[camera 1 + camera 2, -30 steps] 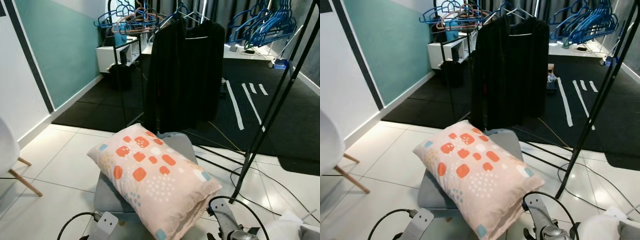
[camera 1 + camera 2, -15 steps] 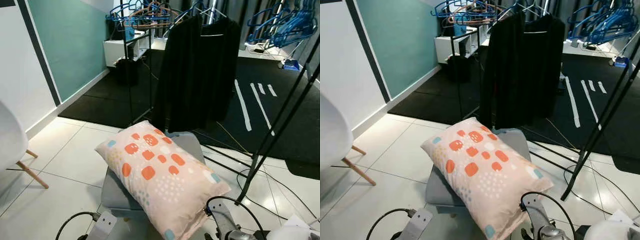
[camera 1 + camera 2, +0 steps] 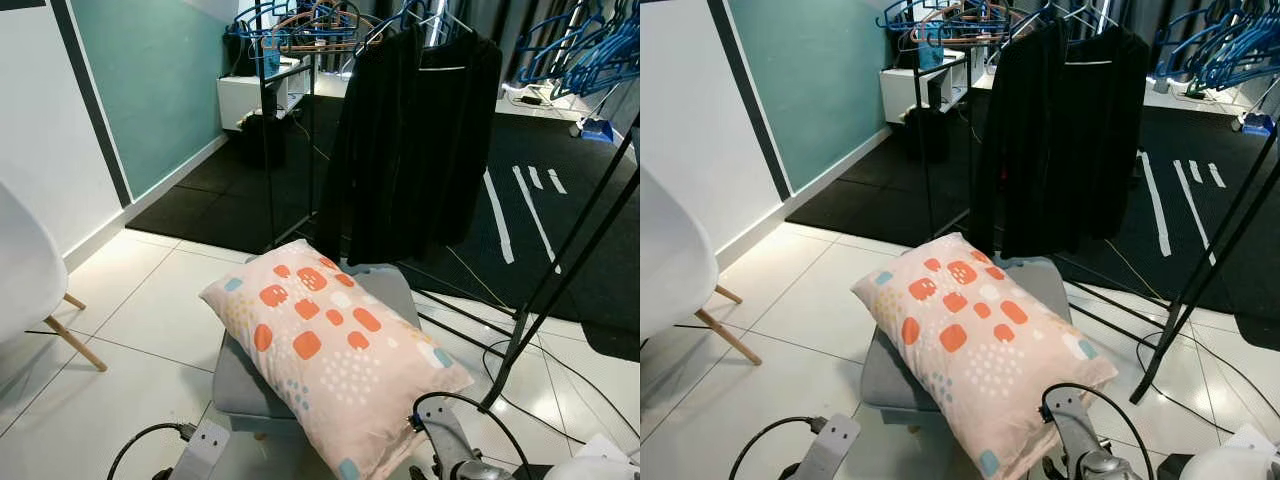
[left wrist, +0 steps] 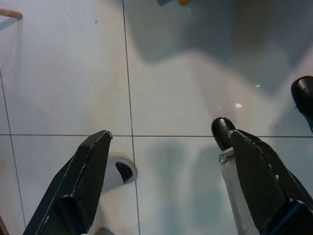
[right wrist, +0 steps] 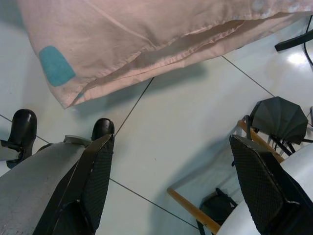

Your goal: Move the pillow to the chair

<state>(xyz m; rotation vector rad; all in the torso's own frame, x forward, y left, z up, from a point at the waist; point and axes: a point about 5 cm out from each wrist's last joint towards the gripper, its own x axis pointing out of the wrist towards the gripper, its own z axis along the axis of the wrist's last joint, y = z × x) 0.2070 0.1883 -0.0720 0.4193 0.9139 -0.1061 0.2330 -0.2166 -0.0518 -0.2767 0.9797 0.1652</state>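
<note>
Open tiled floor [image 3: 140,330] is lying to the left of the grey stool [image 3: 240,385], reaching as far as the white chair [image 3: 25,290]. Behind the stool a black garment [image 3: 415,140] is hanging close on a rack, and to its right a slanted black pole [image 3: 560,270] and floor cables [image 3: 470,345] are crowding the way.

black garments [image 3: 420,140] on rack, blue hangers [image 3: 585,50], teal wall [image 3: 150,80]

Pillow [image 3: 330,350] hides most of grey stool [image 3: 235,385]; white chair [image 3: 25,285] cut by left edge.
</note>
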